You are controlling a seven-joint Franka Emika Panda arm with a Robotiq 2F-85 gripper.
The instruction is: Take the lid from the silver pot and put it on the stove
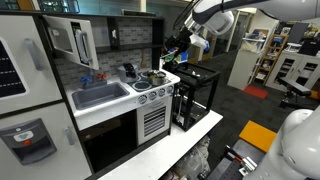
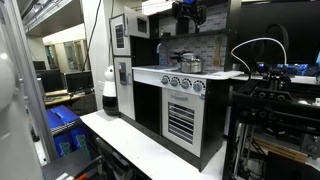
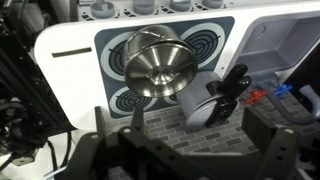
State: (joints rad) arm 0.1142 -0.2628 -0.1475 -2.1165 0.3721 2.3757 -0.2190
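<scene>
The lid (image 3: 158,60) is seen resting on the silver pot (image 2: 188,66), at twelve o'clock from the fingers (image 3: 262,125), spread apart.

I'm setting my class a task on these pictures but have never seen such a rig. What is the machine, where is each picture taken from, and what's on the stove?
It is a robot arm ending in a two-fingered gripper. Two pictures come from cameras in the room, viewing a toy kitchen from different sides. The third comes from a camera on the wrist, looking down. On the stove sits a silver pot, its lid apparently on, with a dark utensil beside it and a grey sink alongside. The gripper hangs above the pot, open, holding nothing.
</scene>
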